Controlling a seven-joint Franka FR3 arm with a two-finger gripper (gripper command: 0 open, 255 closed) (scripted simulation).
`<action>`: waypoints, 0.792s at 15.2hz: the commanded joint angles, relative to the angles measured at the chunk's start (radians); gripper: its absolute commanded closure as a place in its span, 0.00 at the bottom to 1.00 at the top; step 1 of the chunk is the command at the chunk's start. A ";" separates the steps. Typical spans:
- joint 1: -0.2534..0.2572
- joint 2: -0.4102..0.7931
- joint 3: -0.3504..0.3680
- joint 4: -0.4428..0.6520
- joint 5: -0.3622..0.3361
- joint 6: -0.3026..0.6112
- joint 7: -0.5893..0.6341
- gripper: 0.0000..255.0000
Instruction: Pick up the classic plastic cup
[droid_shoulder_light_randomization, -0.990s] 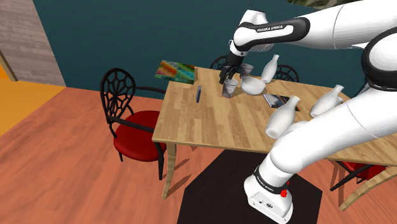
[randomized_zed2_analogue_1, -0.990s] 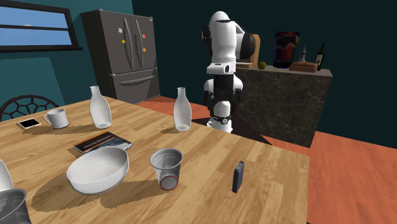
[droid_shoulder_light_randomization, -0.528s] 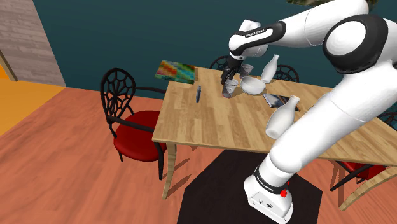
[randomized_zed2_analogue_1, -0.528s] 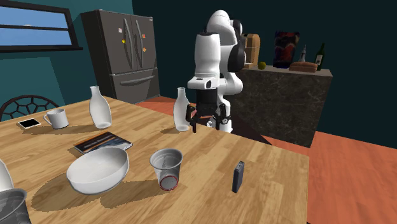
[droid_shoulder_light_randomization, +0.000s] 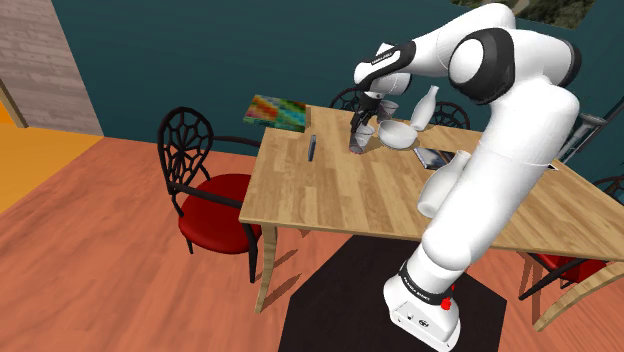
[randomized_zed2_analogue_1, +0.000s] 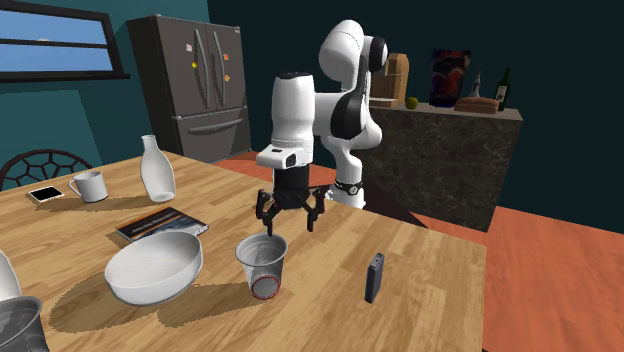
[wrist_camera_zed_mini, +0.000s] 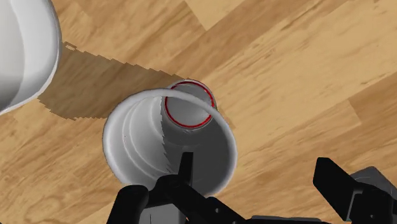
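I am looking at the gripper (wrist_camera_zed_mini: 253, 163) from the wrist view, and its two black fingers are standing wide apart, holding nothing. One fingertip (wrist_camera_zed_mini: 186, 159) is hanging over the mouth of the cup (wrist_camera_zed_mini: 167, 141), and the other is sitting outside it, over bare wood, so the jaws are straddling one side of the cup's wall. I am not able to tell whether the inner finger is touching the wall; it looks just clear of it.

The cup is standing upright on the wooden table (randomized_zed2_analogue_1: 440, 290). Its long axis is running straight up and its open mouth is facing the gripper. It is pale grey and see-through, with ribbed sides that are narrowing toward the base. A red ring is showing around its base.

In the second exterior view the hand is hovering directly above the rim, fingers pointing down. Just beside the cup, on that view's left, a white bowl (randomized_zed2_analogue_1: 153, 268) is resting on the table and casting a shadow away from it. On the other side, near but apart, a small dark slab-shaped device (randomized_zed2_analogue_1: 374, 277) is standing on its edge.

Farther along the table a white bottle (randomized_zed2_analogue_1: 155, 168), a white mug (randomized_zed2_analogue_1: 90, 186) and a flat dark book or tablet (randomized_zed2_analogue_1: 160, 224) are sitting well apart from the cup. A grey refrigerator (randomized_zed2_analogue_1: 195, 80) is standing behind.
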 joint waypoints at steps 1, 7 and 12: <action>-0.021 0.066 -0.007 0.054 0.038 0.008 -0.049 0.00; -0.031 0.109 0.004 0.020 0.072 0.079 -0.072 0.00; -0.033 0.119 0.007 0.012 0.080 0.096 -0.078 1.00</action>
